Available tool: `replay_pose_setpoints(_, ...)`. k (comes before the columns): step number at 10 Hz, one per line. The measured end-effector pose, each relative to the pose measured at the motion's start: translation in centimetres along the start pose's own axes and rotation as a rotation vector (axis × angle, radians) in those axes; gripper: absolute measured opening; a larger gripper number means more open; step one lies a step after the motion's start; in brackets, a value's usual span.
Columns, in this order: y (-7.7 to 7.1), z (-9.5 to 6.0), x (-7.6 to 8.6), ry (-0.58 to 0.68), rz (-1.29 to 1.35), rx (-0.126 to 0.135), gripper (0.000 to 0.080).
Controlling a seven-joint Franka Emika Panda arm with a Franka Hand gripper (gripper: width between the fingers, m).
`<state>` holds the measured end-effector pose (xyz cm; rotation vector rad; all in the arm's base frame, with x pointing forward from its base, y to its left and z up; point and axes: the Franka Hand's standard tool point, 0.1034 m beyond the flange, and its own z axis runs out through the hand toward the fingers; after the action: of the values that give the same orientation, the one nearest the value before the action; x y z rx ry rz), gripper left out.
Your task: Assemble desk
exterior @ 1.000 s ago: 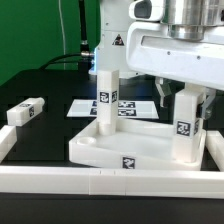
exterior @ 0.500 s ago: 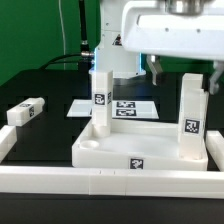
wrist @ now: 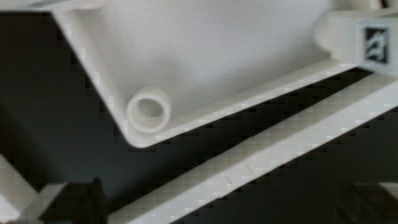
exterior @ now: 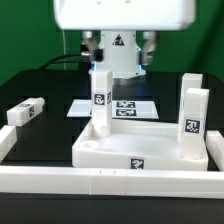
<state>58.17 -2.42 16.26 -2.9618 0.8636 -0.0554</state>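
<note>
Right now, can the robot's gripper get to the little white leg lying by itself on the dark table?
Probably yes. The loose leg lies flat on the table, apart from the tabletop, with nothing on or over it. The gripper is raised above the tabletop, so it would need to travel sideways and down.

White arm [exterior: 118,18], black triangular marking

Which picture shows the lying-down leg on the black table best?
The exterior view. The lying leg shows whole there, tag visible, on the table at that view's left, apart from the tabletop. The wrist view does not show it, only the tabletop's corner.
</note>
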Motion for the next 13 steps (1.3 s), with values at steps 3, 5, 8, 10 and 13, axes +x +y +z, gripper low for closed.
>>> replay_pose_setpoints(3, -0.1, 0.1, -0.1, -0.002, -0.006, -0.002, 0.0649)
replay_pose_setpoints(5, 0.2, 0.3, -0.2, -0.004, -0.013, -0.004, 0.0649)
replay_pose_setpoints(8, 8.0, 1.7, 0.1, -0.001, -0.122, -0.017, 0.0649)
replay_pose_setpoints(10, 12.5, 3.2, 1.1, 0.010, -0.147, -0.030, 0.0649)
replay_pose_setpoints(13, 12.9, 4.0, 1.4, 0.021, -0.172, -0.042, 0.0649)
